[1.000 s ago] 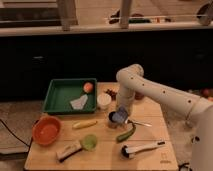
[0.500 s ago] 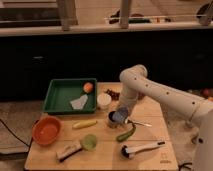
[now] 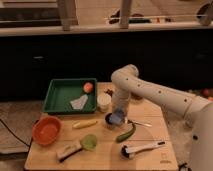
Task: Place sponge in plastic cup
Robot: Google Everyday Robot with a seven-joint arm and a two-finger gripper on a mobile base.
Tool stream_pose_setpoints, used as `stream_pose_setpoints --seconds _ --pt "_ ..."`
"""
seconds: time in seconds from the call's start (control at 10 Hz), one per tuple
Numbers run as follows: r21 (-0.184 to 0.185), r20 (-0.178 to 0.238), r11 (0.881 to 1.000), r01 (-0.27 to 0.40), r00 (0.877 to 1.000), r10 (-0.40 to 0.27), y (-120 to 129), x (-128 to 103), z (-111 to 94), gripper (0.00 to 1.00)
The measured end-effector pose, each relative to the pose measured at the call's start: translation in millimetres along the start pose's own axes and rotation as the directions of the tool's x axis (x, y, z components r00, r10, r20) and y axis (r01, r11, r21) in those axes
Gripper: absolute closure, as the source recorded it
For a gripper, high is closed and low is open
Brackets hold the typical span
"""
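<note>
The blue-grey sponge (image 3: 116,118) sits at the mouth of the small dark grey plastic cup (image 3: 110,121), near the middle of the wooden table. I cannot tell whether it rests inside the cup or is held just above it. My gripper (image 3: 118,111) points down right over the sponge and cup, at the end of the white arm (image 3: 150,92) that reaches in from the right. The arm's wrist hides the back of the cup.
A taller white cup (image 3: 104,101) stands just left of the gripper. A green tray (image 3: 60,95) holds an orange fruit (image 3: 88,87) and a white cloth. An orange bowl (image 3: 46,131), light green cup (image 3: 90,142), yellow piece (image 3: 85,123), green vegetable (image 3: 126,133) and black-and-white brush (image 3: 142,148) lie around.
The gripper has shifted slightly to the left over the dark cup, with the sponge under it. The cup has also shifted slightly to the left, but nothing else on the table has moved.
</note>
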State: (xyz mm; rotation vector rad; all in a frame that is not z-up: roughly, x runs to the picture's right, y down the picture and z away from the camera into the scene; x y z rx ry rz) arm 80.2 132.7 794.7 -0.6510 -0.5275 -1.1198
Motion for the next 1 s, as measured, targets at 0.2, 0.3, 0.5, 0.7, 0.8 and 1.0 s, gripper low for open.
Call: stream_pose_setpoints --seconds 0.2,0.3,0.5,0.7,0.8,1.0 --pt "0.005 -0.015 1.000 0.027 1.000 -0.027 -10 -4 -6 1.00" --pt "0.005 -0.027 0.999 0.039 0.999 -0.039 -12 -5 -10 1.00" --pt "0.009 -0.036 0.997 0.070 0.997 -0.070 -18 -9 -16 1.00" --pt "0.018 -0.034 0.991 0.132 0.991 -0.132 -30 -16 -20 1.00" --pt "0.022 -0.030 0.985 0.170 0.985 -0.169 -38 -20 -20 1.00" --pt "0.013 -0.004 0.967 0.253 0.967 -0.253 -52 -33 -19 1.00"
